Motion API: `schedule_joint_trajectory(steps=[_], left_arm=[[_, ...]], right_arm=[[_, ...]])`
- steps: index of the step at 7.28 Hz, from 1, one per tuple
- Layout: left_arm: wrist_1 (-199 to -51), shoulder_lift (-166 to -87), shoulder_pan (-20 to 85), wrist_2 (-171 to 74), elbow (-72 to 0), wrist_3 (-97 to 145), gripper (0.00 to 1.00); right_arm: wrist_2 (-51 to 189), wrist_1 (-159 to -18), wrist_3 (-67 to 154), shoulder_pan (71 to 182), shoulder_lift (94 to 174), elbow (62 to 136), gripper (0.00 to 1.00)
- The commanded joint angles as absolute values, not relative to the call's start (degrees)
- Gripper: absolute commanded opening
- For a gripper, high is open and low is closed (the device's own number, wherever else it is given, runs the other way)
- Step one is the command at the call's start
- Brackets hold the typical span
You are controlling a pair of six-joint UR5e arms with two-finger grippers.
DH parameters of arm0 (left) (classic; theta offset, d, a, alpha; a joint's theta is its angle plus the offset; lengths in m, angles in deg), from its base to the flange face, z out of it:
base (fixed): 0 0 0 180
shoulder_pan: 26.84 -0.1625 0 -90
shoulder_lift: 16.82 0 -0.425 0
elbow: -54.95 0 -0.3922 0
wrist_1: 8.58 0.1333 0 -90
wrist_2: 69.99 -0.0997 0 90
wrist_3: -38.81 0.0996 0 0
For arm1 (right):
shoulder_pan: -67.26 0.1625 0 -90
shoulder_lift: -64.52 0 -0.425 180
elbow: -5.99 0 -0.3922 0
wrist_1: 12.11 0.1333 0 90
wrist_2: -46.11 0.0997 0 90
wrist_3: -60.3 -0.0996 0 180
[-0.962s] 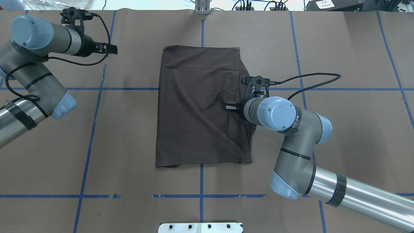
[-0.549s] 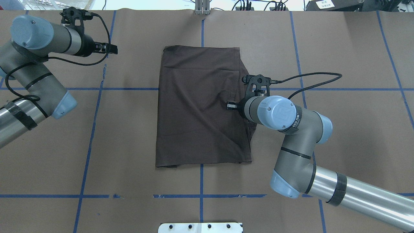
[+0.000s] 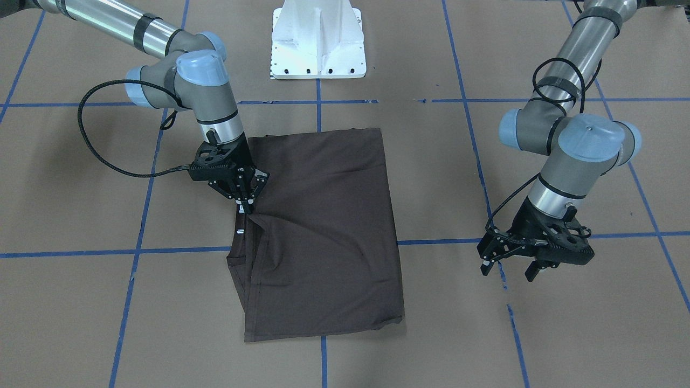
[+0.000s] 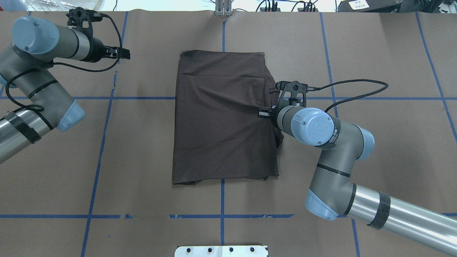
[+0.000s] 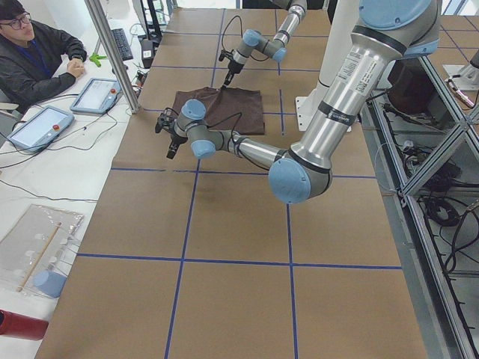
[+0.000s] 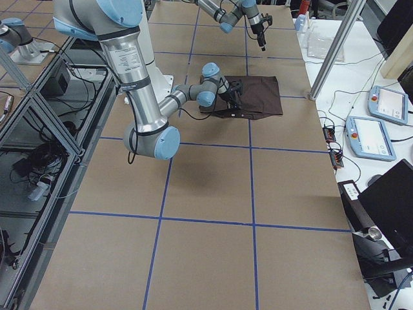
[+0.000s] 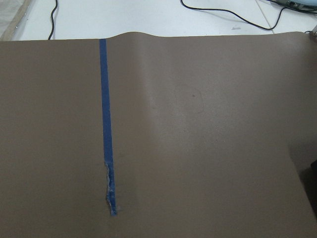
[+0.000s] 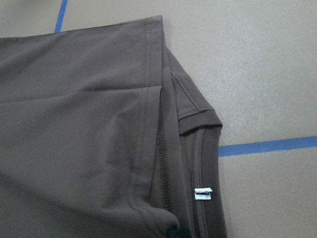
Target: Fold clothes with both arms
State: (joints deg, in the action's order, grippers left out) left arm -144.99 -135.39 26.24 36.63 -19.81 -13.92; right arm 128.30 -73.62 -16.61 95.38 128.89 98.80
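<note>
The dark brown T-shirt lies folded into a tall rectangle in the middle of the brown paper; it also shows in the front view. My right gripper is at the shirt's right edge, and in the front view its fingers are closed on a pinch of fabric that puckers up to them. The right wrist view shows the stacked hems, a sleeve edge and a white tag. My left gripper is open and empty, well off to the shirt's left above bare paper, as the front view shows.
The white pedestal base stands at the robot's side of the table. Blue tape lines cross the paper. A metal post stands at the far edge. An operator sits with tablets beyond that edge.
My right gripper has moved a little to the right, toward the shirt's right edge, with the fabric, and the diagonal crease below it has flattened. The left arm has not moved.
</note>
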Motion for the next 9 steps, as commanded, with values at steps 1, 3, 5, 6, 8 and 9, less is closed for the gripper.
schedule_joint_trajectory(steps=[1,3,5,6,8,9], left_arm=[[-145.0,-135.4,26.2,36.6,-19.7,-13.8,1.00],[-145.0,-135.5,26.1,36.8,-20.2,-13.8,1.00],[-144.5,-133.6,23.0,38.8,-25.8,-17.9,1.00],[-144.4,-130.9,18.5,38.3,-31.5,-24.7,1.00],[-144.4,-125.6,8.9,33.9,-40.6,-38.6,1.00],[-144.4,-122.5,4.4,31.6,-45.3,-44.1,0.90]], right_arm=[[125.1,-73.6,-15.7,92.9,129.7,98.8,0.99],[129.2,-74.7,-14.0,93.8,129.6,103.1,1.00],[133.4,-77.3,-12.9,94.4,134.0,111.1,1.00],[133.4,-77.1,-14.8,94.2,137.2,114.2,1.00],[133.7,-76.9,-25.4,92.3,141.5,119.4,0.99],[133.6,-76.8,-28.4,91.6,141.6,119.7,0.98]])
